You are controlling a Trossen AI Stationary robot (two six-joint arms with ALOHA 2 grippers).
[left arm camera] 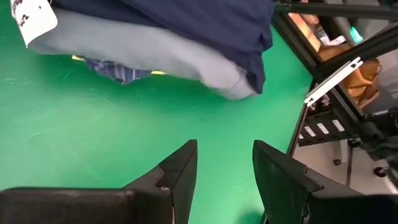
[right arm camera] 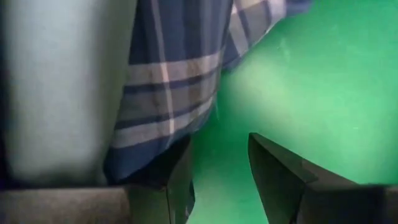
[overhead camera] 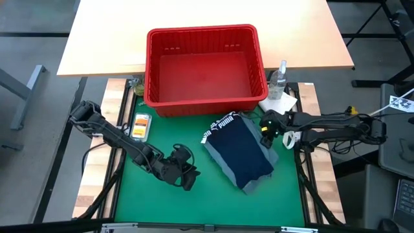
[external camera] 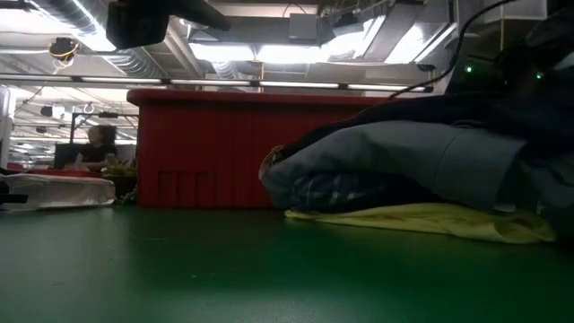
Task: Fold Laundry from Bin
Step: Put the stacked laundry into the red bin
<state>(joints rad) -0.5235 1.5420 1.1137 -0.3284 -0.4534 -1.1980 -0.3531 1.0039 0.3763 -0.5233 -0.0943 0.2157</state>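
"puma" lettering (overhead camera: 220, 124) on folded laundry (overhead camera: 240, 152), red bin (overhead camera: 155, 65) behind

Robotics lab or workshop indicated: exposed ducts (external camera: 99, 22) and strip lights (external camera: 296, 52) seen overhead; green mat (overhead camera: 162, 200) framed by metal rails; person at desk (external camera: 97, 148) at 9 o'clock.

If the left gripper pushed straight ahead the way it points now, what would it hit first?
Likely the stack of folded garments: beyond the open left gripper lies bare green mat, then the large grey-blue garment's folded edge under the dark navy one. Depth is hard to judge.
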